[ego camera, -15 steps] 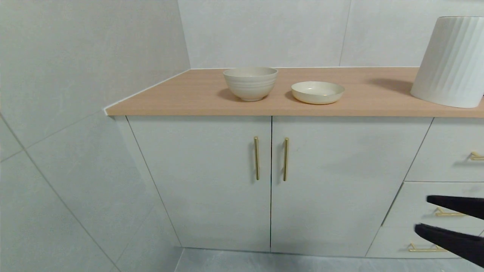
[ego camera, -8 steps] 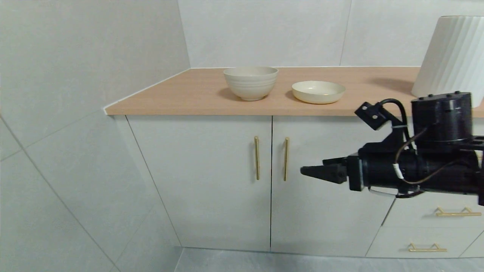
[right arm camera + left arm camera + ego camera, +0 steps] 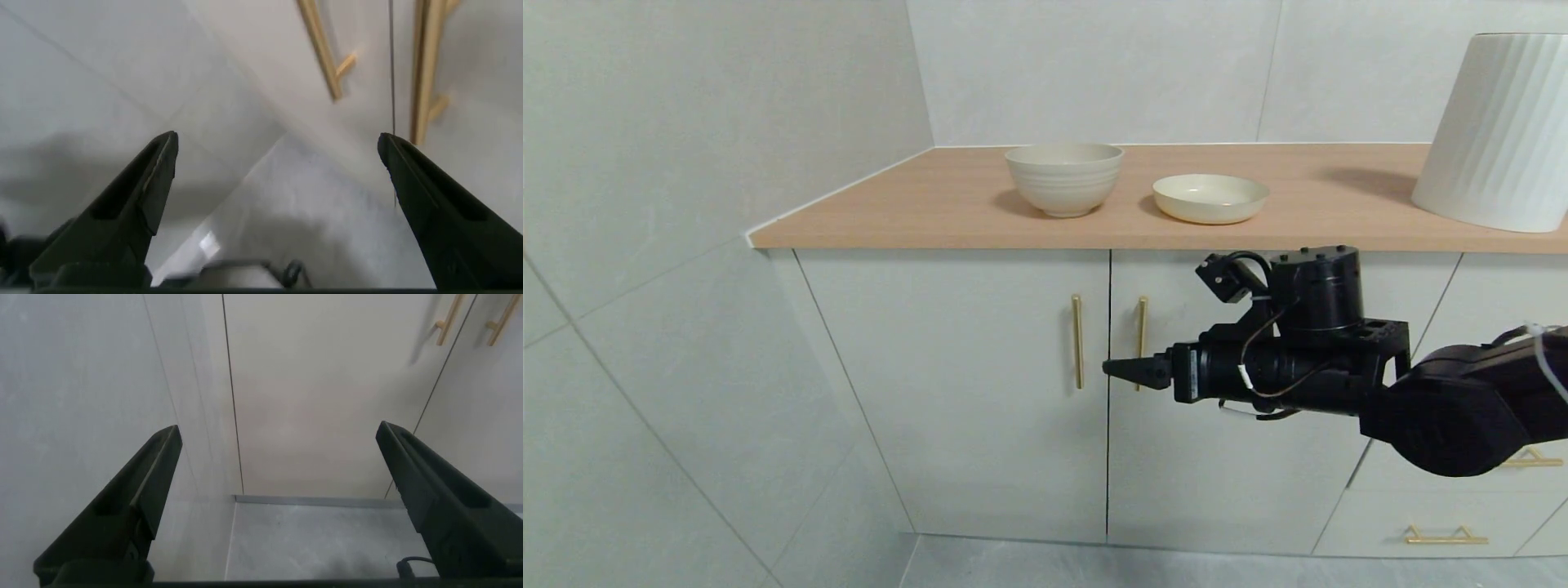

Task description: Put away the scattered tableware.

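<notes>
A cream ribbed bowl (image 3: pixel 1063 180) and a shallow cream dish (image 3: pixel 1210 198) stand side by side on the wooden countertop (image 3: pixel 915 212). Below it, my right gripper (image 3: pixel 1123 369) is stretched level in front of the two cabinet doors, its tip overlapping the right door's gold handle (image 3: pixel 1141 327). In the right wrist view the right gripper (image 3: pixel 276 140) is open, with both gold handles (image 3: pixel 429 65) ahead of it. My left gripper (image 3: pixel 278 429) is open and empty, low down, facing the left cabinet door (image 3: pixel 327 400) and the floor.
A tall white ribbed vessel (image 3: pixel 1499 131) stands on the counter's right end. Drawers with gold handles (image 3: pixel 1445 536) sit right of the doors. A tiled wall (image 3: pixel 686 245) closes off the left side beside the cabinet.
My right arm has swung in from the lower right edge, to the left, and now lies across the right cabinet door with its tip at the handles.
</notes>
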